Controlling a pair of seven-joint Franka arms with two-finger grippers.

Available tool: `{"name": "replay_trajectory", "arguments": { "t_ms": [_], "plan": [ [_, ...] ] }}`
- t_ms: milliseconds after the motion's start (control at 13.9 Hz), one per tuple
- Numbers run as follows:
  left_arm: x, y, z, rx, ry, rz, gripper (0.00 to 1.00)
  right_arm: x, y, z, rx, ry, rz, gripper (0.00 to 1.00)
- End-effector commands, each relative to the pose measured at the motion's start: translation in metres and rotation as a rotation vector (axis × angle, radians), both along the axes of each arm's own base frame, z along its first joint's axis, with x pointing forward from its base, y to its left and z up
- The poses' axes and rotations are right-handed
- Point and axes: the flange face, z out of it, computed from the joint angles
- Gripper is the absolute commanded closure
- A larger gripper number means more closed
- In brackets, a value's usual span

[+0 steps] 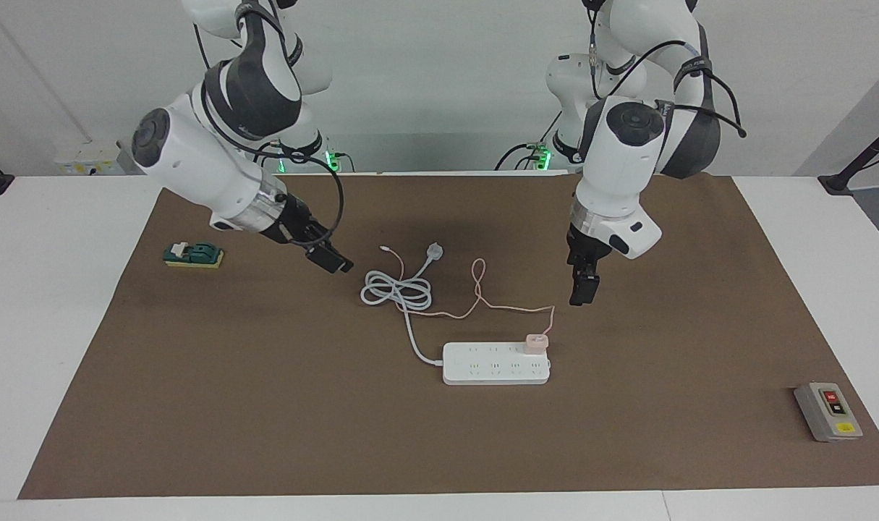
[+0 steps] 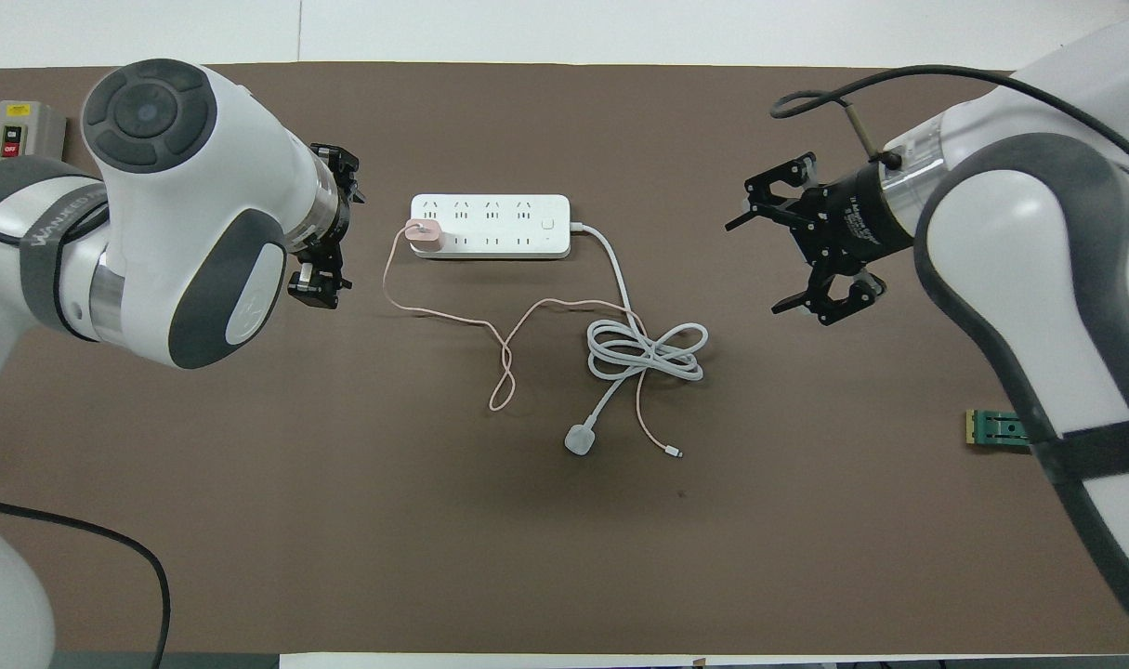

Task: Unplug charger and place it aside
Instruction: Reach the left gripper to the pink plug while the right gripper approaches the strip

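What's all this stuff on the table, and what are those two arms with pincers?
mat: one, brown, covering most of the white table.
power strip: one, white, mid-mat, its white cord coiled nearer the robots and ending in a round plug.
charger: one, pale pink, plugged into the strip at the end toward the left arm; its thin pink cable trails toward the robots.
switch box: one, grey with red and yellow marks, at the left arm's end.
green block: one, green on a yellow base, at the right arm's end.
left pincer: one, black, open, over the mat beside the charger.
right pincer: one, black, open, over the mat beside the coiled cord.
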Motion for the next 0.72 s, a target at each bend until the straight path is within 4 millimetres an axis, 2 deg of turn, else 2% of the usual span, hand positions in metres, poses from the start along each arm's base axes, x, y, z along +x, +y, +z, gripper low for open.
{"name": "replay_trajectory", "arguments": {
  "t_ms": [0, 72, 216, 287, 359, 431, 503, 575, 647],
  "plan": [
    [0.053, -0.021, -0.029, 0.058, 0.055, 0.157, 0.02, 0.022, 0.030, -0.034, 0.141, 0.102, -0.191, 0.00],
    [0.065, -0.036, -0.032, 0.063, 0.055, 0.153, 0.03, 0.033, 0.043, -0.049, 0.183, 0.121, -0.252, 0.00],
    [0.077, -0.029, -0.040, 0.062, 0.059, 0.187, 0.04, 0.046, 0.080, -0.081, 0.218, 0.185, -0.333, 0.00],
    [0.081, -0.033, -0.065, 0.075, 0.088, 0.194, 0.04, 0.050, 0.093, -0.104, 0.209, 0.217, -0.334, 0.00],
    [0.081, -0.044, -0.067, 0.075, 0.082, 0.181, 0.04, 0.047, 0.112, -0.124, 0.207, 0.236, -0.327, 0.00],
    [0.081, -0.044, -0.068, 0.073, 0.084, 0.181, 0.04, 0.047, 0.127, -0.138, 0.237, 0.248, -0.353, 0.00],
    [0.081, -0.043, -0.070, 0.070, 0.086, 0.182, 0.04, 0.050, 0.127, -0.147, 0.263, 0.253, -0.391, 0.00],
    [0.078, -0.043, -0.078, 0.065, 0.107, 0.184, 0.04, 0.052, 0.128, -0.168, 0.260, 0.284, -0.402, 0.00],
    [0.076, -0.045, -0.081, 0.061, 0.109, 0.183, 0.04, 0.063, 0.134, -0.172, 0.272, 0.279, -0.402, 0.00]
  ]
}}
